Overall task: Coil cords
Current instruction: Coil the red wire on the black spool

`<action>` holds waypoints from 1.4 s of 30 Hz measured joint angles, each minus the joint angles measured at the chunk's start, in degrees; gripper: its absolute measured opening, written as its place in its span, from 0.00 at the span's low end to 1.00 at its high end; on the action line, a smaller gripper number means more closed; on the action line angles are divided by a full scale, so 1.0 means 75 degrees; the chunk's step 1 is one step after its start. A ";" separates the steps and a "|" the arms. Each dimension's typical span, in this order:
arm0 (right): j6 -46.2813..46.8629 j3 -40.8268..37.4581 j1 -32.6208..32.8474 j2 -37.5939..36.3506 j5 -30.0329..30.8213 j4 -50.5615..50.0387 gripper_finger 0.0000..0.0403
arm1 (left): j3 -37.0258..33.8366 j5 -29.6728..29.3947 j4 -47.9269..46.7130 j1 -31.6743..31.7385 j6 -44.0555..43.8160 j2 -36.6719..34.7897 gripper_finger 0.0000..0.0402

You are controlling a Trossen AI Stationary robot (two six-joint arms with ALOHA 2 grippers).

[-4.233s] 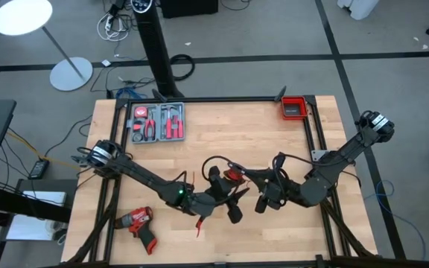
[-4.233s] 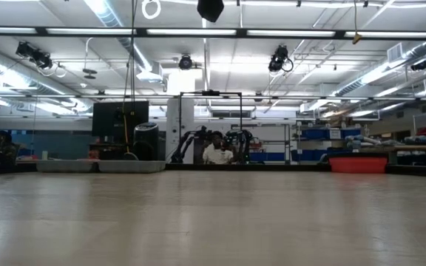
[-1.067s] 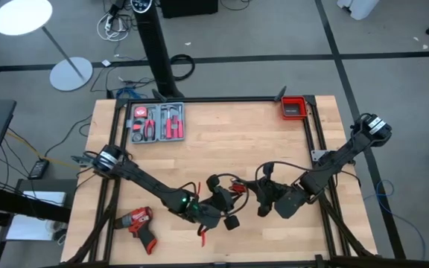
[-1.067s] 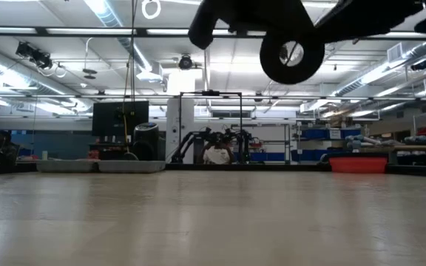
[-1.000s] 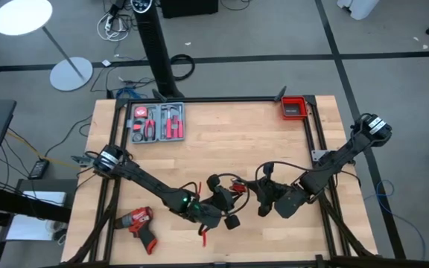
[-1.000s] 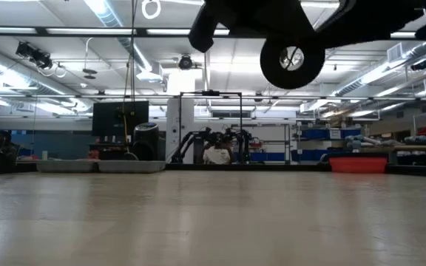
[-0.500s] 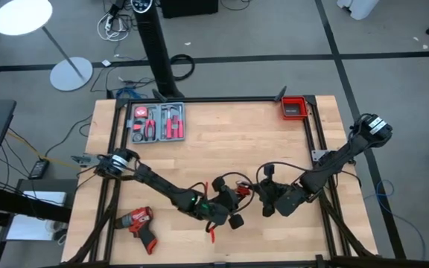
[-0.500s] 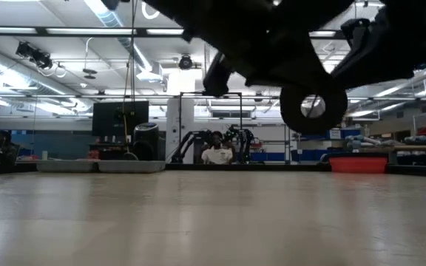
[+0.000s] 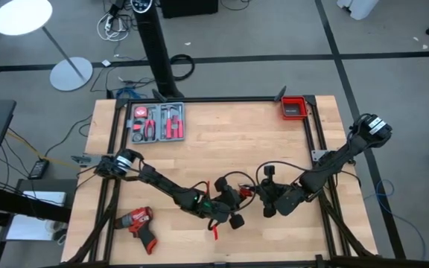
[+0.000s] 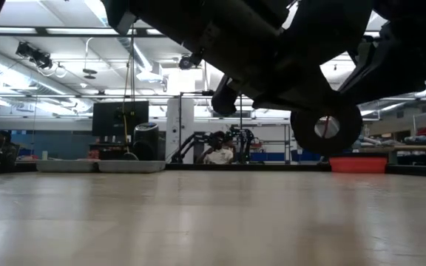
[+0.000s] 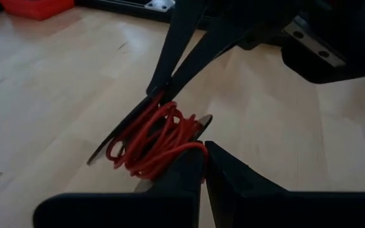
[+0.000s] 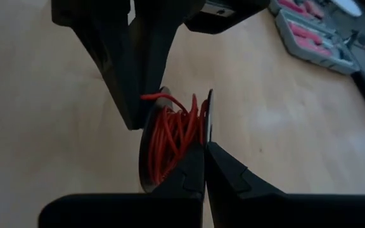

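Both my grippers now meet in the lower middle of the high view, on the front part of the table (image 9: 222,149). The left gripper (image 9: 228,202) has moved a little to the right since half a second ago, and the right gripper (image 9: 265,199) stays almost where it was, so the two are closer together than before. In the low view the arms now fill the upper middle and right of the frame; a second ago they covered less of it, so I judge both have come down and forward.

The red wire (image 11: 154,138) is held between them as a small bundle of loops. In the left wrist view my left fingers are pressed together on the bundle in the lower middle of the frame, and the right arm's fingers pinch it from the top. The right wrist view shows the same: the wire (image 12: 173,136) sits in the centre, with both pairs of fingers closed on it. So the red wire looks nearly coiled, and I think the next step is to release it without letting the loops spring open.

I cannot pick out the black cable with certainty. The drill (image 9: 138,223) lies at lower left, well apart.
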 joint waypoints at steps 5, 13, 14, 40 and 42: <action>0.0557 -0.0280 -0.0018 -0.0012 -0.0061 0.0368 0.00 | 0.0000 0.0050 0.0073 0.0003 0.0062 0.0001 0.06; 0.0623 -0.0739 -0.0031 -0.0015 -0.0096 0.1138 0.00 | -0.0003 0.0288 0.0050 0.0020 0.0019 0.0001 0.06; 0.0616 -0.0776 -0.0031 -0.0015 -0.0100 0.1186 0.00 | -0.0003 0.0288 0.0010 0.0022 -0.0074 0.0001 0.06; 0.0356 -0.0877 -0.0040 -0.0015 -0.0097 0.1381 0.01 | -0.0003 0.0737 0.0270 0.0098 -0.0490 0.0001 0.14; 0.0356 -0.0877 -0.0040 -0.0015 -0.0097 0.1381 0.01 | -0.0003 0.0737 0.0334 0.0098 -0.0490 0.0001 0.13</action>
